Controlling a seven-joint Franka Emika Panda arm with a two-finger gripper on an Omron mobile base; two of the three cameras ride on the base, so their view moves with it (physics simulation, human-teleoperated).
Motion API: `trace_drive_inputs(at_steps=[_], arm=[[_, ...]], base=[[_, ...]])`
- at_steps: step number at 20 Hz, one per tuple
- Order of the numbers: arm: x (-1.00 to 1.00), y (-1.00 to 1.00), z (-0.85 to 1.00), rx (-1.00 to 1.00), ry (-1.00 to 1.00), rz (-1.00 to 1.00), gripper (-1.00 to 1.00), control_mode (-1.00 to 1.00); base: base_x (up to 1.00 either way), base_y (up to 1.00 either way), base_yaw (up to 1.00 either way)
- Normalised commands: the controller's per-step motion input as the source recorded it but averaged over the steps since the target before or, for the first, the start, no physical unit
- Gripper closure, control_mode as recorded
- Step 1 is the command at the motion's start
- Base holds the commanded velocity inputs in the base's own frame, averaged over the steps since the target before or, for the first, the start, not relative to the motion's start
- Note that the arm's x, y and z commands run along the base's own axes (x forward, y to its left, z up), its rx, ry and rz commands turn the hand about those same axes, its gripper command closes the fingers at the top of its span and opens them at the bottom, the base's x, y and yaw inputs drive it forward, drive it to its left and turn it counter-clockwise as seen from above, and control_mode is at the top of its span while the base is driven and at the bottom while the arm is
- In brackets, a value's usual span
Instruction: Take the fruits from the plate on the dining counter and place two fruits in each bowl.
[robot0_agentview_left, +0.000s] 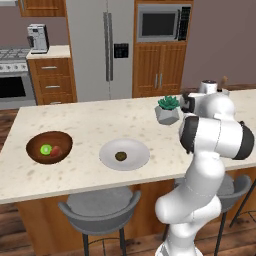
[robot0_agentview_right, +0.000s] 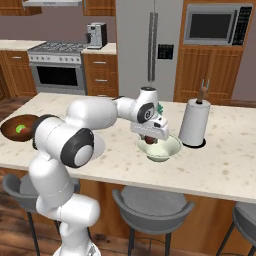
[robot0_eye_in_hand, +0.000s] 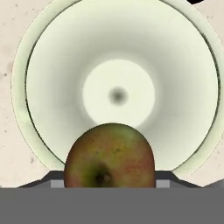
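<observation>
My gripper (robot0_agentview_right: 151, 138) is shut on a red-and-green fruit (robot0_eye_in_hand: 109, 155) and hangs just above the pale cream-green bowl (robot0_agentview_right: 161, 148), which has nothing in it (robot0_eye_in_hand: 118, 57). A dark brown fruit (robot0_agentview_left: 120, 156) lies on the grey-white plate (robot0_agentview_left: 137, 150) in the middle of the dining counter (robot0_agentview_left: 100, 120). The bright green fruit (robot0_agentview_left: 46, 149) and the red fruit (robot0_agentview_left: 57, 150) sit in the brown wooden bowl (robot0_agentview_left: 37, 157) at the left end. In the left base view my own arm hides the gripper and the cream-green bowl.
A spiky potted succulent (robot0_agentview_left: 168, 110) stands behind the bowl I hover over. A paper towel roll (robot0_agentview_right: 195, 122) on a holder is just right of that bowl. Grey stools (robot0_agentview_left: 100, 210) are tucked under the counter's near edge.
</observation>
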Motion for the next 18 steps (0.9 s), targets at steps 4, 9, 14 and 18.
trace_drive_inputs(at_steps=[4, 9, 14, 18], arm=[[0.03, -0.11, -0.27, 0.00, 0.00, 0.00, 1.00, -1.00], [0.09, -0.05, -0.23, 0.00, -0.01, 0.00, 1.00, -1.00], [0.07, -0.02, -0.21, 0.00, -0.02, 0.00, 1.00, -1.00], [0.07, -0.02, -0.18, 0.00, -0.01, 0.00, 1.00, -1.00]], base=[[0.00, 0.00, 0.00], [0.00, 0.00, 0.00], [0.00, 0.00, 0.00], [0.00, 0.00, 0.00]])
